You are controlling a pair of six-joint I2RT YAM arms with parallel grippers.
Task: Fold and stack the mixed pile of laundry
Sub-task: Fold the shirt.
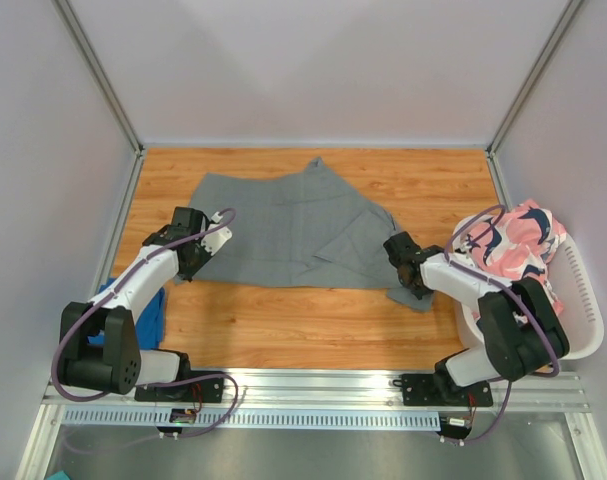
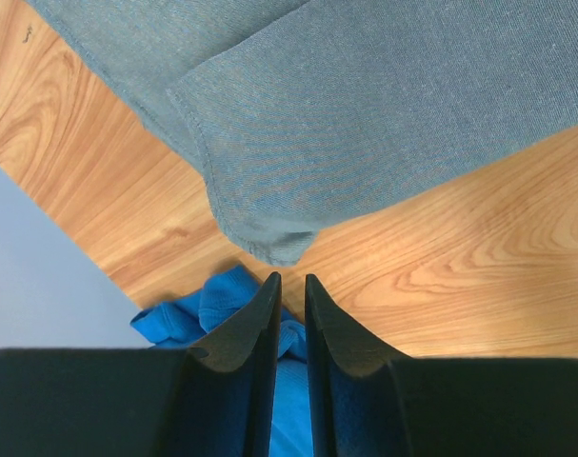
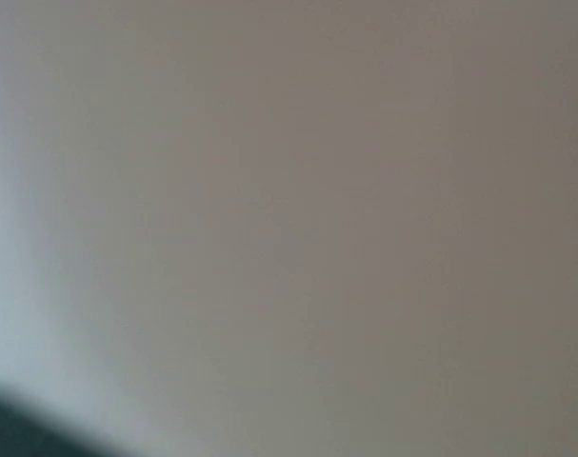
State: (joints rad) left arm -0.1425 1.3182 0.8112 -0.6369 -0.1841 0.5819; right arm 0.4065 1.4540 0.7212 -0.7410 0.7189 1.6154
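Lower left, your left tool [image 2: 289, 278] hangs over the grey garment's lower left corner, its fingers a narrow gap apart and empty. It points at a corner of the grey garment [image 1: 283, 225], which is spread mid-bench [image 1: 283, 335]. Your right tool [image 1: 411, 280] meets that garment's lower right corner, its opening impossible to tell, while the pink patterned garment [image 1: 518, 240] fills the white basket [image 1: 583, 300] at right.

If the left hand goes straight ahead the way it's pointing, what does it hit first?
Probably the corner of the grey garment, just ahead of the left hand; the hand's height above it is unclear.
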